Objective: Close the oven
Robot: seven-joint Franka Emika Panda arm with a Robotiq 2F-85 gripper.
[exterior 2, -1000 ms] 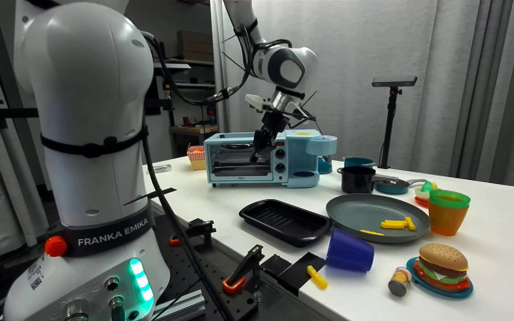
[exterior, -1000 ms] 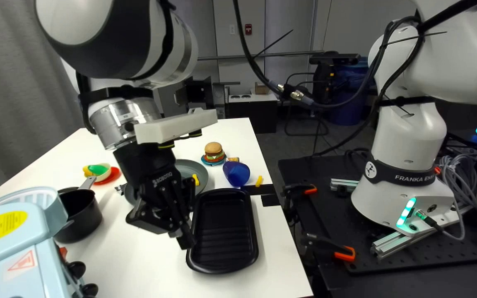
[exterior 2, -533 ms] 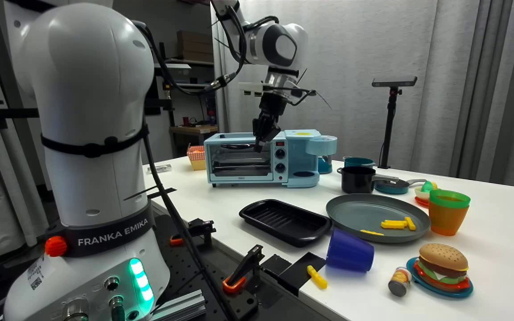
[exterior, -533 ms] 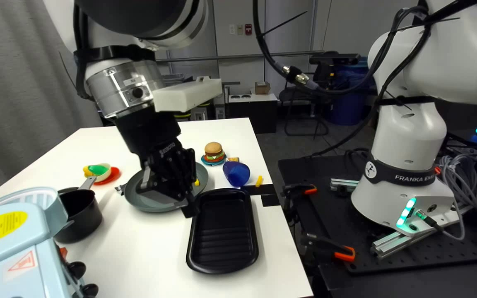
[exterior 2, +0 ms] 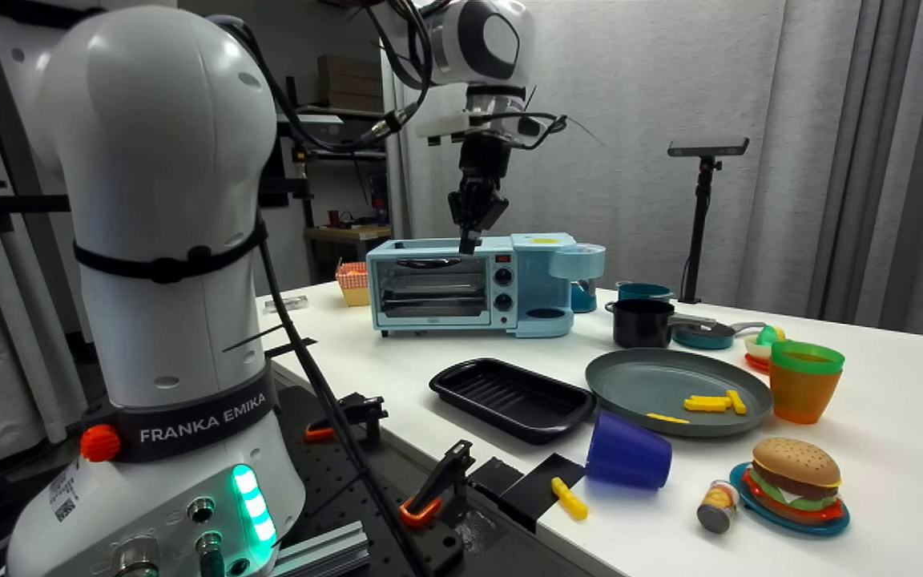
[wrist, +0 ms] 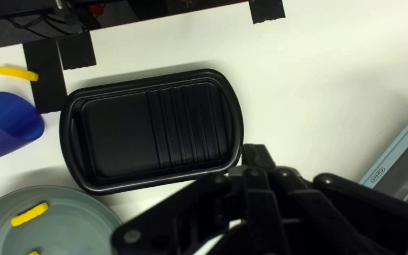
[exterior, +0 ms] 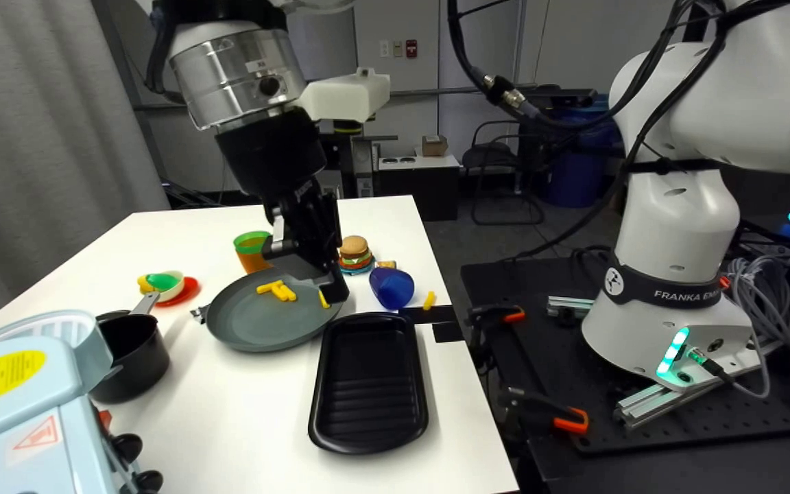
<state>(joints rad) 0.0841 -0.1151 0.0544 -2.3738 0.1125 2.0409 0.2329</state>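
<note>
The oven is a light-blue toaster oven (exterior 2: 441, 322), seen at the back of the table. Its glass door (exterior 2: 433, 290) stands upright and looks flush with the front frame. The dark handle (exterior 2: 426, 263) is at the door's top. The oven's side body shows in an exterior view (exterior: 31, 442), where the door is hidden. A blue edge of its front also shows in the wrist view (wrist: 398, 148). My gripper (exterior: 333, 291) is shut and empty, in the air above the table. Its fingertips show together in the wrist view (wrist: 258, 156), apart from the oven.
A black ribbed tray (exterior: 369, 384) lies in front of the oven. A grey plate (exterior: 251, 329) with yellow sticks, a blue cup (exterior: 391, 287), a burger (exterior: 354, 252) and a black pot (exterior: 138, 363) stand on the table. Clamps (exterior 2: 433, 485) line the table edge.
My gripper has risen and drawn away from in front of the oven door, staying shut. The oven, its door and the other objects have not moved.
</note>
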